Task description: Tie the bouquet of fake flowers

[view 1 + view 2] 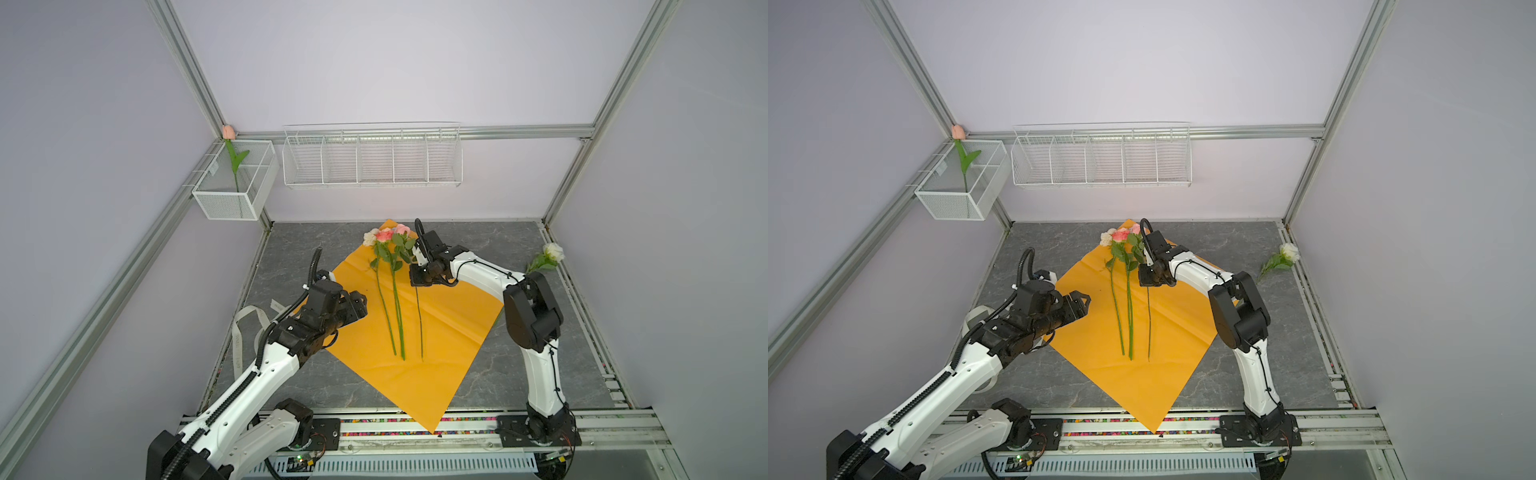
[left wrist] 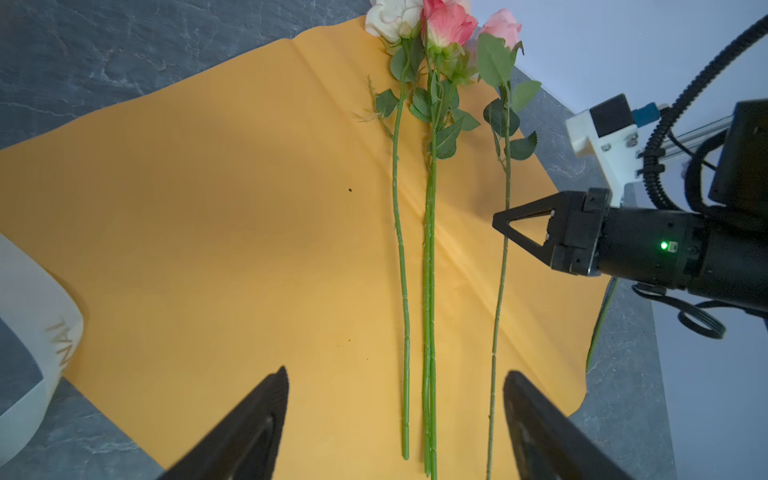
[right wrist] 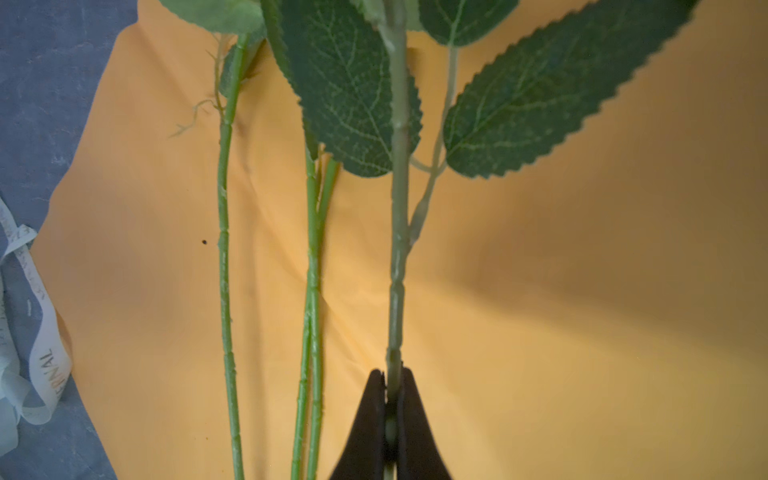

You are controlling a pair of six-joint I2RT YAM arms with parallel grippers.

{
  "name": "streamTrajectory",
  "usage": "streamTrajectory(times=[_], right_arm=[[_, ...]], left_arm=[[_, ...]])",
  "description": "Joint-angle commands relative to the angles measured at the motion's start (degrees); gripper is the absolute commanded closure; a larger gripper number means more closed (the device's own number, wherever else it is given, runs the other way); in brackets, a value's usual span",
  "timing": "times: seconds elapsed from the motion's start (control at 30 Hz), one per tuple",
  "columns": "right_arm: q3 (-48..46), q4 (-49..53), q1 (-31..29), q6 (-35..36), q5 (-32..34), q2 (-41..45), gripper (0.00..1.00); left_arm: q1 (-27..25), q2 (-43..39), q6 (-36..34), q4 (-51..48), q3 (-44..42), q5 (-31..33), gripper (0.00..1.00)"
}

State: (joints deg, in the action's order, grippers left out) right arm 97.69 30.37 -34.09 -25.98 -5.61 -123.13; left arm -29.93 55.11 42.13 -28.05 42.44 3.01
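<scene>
The bouquet of fake flowers lies spread on orange wrapping paper, heads toward the back wall. Three green stems rest side by side under white and pink roses. My right gripper is shut on the stem of a further pink rose, just right of the others. My left gripper hovers open over the paper's left part and holds nothing; in the left wrist view the stem ends lie between its fingers.
A white rose lies alone at the table's right edge. A pale printed ribbon sits left of the paper. On the left wall hangs a mesh basket with a pink tulip, and on the back wall a wire rack.
</scene>
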Motion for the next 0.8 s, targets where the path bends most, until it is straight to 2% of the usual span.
streamTrajectory(times=[0.0, 0.2, 0.37, 0.47, 0.63, 0.7, 0.77], right_arm=[[3.8, -0.2, 0.2, -2.4, 0.8, -1.7, 0.92], [8.4, 1.9, -0.2, -2.0, -4.4, -6.9, 0.89], [9.2, 4.0, -0.9, -0.2, -4.1, -7.1, 0.84], [9.3, 5.8, -0.6, 1.6, -2.0, -5.4, 0.66], [5.9, 8.0, 2.3, 5.1, 3.2, 3.6, 0.59], [1.4, 7.0, 5.1, 5.1, 4.0, 8.9, 0.58], [-7.4, 3.0, 10.2, 4.6, 4.0, 15.8, 0.54]], left_arm=[[0.2, -1.4, 1.5, -1.9, -1.4, 1.2, 0.18], [0.2, -0.8, 0.8, -1.5, -1.3, 0.9, 0.18], [0.3, 0.9, 0.1, -0.7, 0.0, -0.3, 0.18], [0.3, 1.9, -0.4, 0.5, 0.8, -2.3, 0.18], [0.2, 4.4, -1.8, 6.4, 0.7, -9.7, 0.18], [0.2, 6.3, -1.0, 9.4, 0.5, -12.8, 0.19], [-0.5, 9.1, -0.4, 11.9, 1.1, -15.5, 0.19]])
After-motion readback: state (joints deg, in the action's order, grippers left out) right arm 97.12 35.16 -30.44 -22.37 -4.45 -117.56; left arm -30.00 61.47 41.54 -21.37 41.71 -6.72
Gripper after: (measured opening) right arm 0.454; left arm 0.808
